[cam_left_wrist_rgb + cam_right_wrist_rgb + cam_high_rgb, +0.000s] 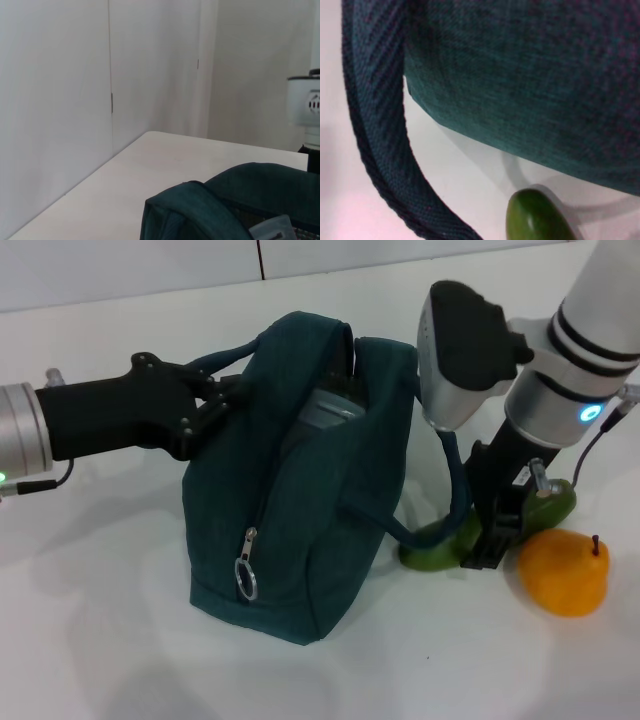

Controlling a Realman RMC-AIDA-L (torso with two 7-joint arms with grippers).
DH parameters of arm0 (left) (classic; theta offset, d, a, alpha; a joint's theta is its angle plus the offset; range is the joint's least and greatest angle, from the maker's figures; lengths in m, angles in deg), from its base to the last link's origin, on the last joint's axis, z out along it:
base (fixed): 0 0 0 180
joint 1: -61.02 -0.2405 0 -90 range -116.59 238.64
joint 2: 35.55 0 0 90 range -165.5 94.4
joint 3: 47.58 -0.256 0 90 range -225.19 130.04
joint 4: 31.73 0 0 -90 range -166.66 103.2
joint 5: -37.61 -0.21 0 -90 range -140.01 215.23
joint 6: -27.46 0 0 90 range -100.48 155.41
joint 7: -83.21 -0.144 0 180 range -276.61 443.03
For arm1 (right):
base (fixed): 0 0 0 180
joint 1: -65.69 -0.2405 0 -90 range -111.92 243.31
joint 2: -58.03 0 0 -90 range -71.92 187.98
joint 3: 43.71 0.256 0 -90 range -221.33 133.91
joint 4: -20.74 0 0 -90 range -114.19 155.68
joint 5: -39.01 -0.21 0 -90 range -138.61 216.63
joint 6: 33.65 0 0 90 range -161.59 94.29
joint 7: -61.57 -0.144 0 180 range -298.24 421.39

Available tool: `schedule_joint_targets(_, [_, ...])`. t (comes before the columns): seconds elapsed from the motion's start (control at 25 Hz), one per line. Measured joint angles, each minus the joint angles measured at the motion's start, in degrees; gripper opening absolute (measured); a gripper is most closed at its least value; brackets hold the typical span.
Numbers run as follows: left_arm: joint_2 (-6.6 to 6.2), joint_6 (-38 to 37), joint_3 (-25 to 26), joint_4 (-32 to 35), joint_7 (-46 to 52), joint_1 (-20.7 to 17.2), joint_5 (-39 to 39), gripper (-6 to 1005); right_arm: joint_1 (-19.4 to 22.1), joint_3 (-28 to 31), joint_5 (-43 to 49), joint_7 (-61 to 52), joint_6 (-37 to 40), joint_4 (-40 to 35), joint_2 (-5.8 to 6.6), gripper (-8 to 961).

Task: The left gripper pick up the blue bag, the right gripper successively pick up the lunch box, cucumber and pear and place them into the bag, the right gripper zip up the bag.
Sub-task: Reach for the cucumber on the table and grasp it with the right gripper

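Observation:
The blue bag [300, 500] stands open at the table's middle, its zipper ring pull [246, 578] hanging at the front end. My left gripper [212, 405] is shut on the bag's left side wall and holds it up. The lunch box [330, 410] sits inside the bag, only its lid edge showing; its corner [272, 231] also shows in the left wrist view above the bag rim [200, 207]. My right gripper [495, 540] is down over the cucumber [432, 545], which lies on the table right of the bag. The cucumber's end [535, 217] shows beside the bag wall [530, 75]. The pear [565, 572] lies just right of the gripper.
The bag's right handle [455, 490] hangs loose down its right side, close to the right gripper, and shows in the right wrist view [375, 125]. The white table [120, 640] runs to a wall at the back [150, 270].

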Motion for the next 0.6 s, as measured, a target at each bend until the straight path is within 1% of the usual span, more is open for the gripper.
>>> schedule_joint_targets(0.36, [0.06, 0.0, 0.0, 0.1, -0.3, 0.1, 0.0, 47, -0.8, -2.7, 0.1, -0.8, -2.3, 1.9, -0.09, 804])
schedule_joint_targets(0.6, [0.07, 0.0, 0.2, 0.1, -0.4, 0.1, 0.0, 46, -0.9, -3.5, 0.1, -0.8, -3.0, 2.0, -0.09, 800])
